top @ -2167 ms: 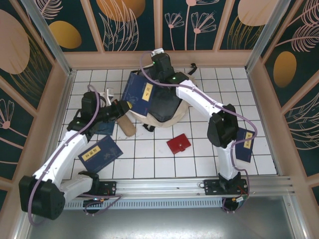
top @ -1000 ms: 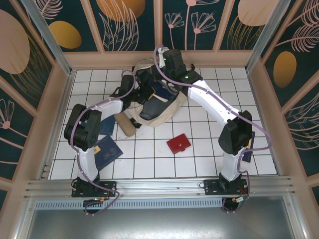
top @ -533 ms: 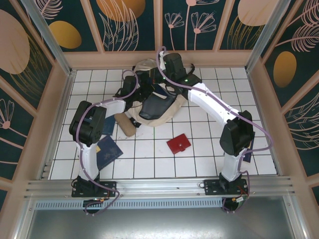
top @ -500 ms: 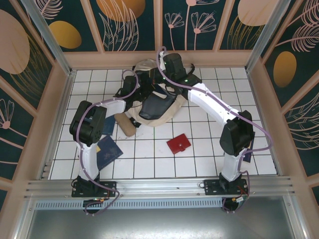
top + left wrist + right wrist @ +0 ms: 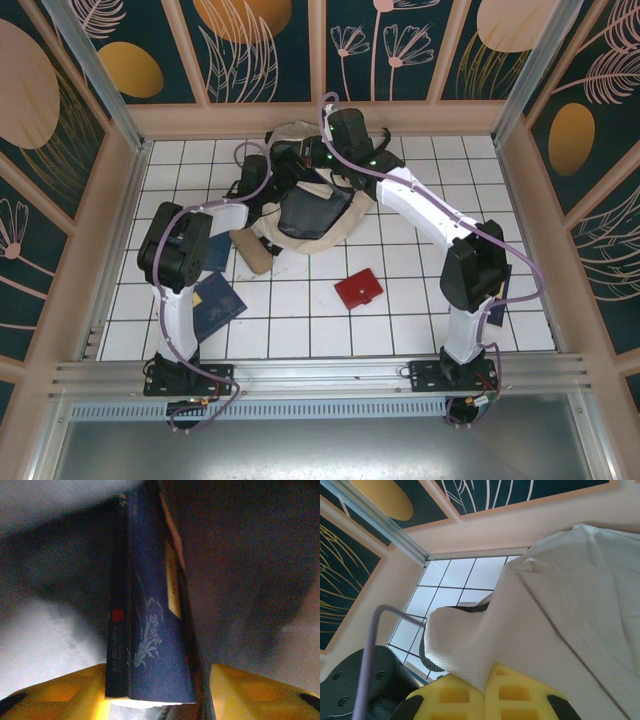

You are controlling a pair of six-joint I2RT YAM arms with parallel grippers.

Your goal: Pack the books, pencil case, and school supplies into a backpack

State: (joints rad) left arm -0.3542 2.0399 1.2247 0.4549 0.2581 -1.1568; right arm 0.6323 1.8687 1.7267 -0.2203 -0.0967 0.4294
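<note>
The cream backpack (image 5: pixel 335 222) lies at the back middle of the tiled floor. My right gripper (image 5: pixel 485 690) is shut on a fold of its cream fabric (image 5: pixel 470 650) and holds the mouth up. My left gripper (image 5: pixel 157 700) reaches into the dark inside. Its yellow fingers (image 5: pixel 65 697) stand open on either side of a navy book (image 5: pixel 150 630) with a pale yellow label, and there is a gap on the right side. The tan pencil case (image 5: pixel 250 252) lies left of the pack. The red case (image 5: pixel 358 289) lies in front of it.
A navy book (image 5: pixel 218 306) lies at the front left and another (image 5: pixel 216 250) sits partly under the left arm. A further book (image 5: pixel 497 290) lies behind the right arm. Patterned walls (image 5: pixel 90 200) enclose the floor on three sides.
The left arm carried a navy book from the left into the backpack, and its fingers have spread apart around it. The right gripper has kept its hold on the backpack fabric.
</note>
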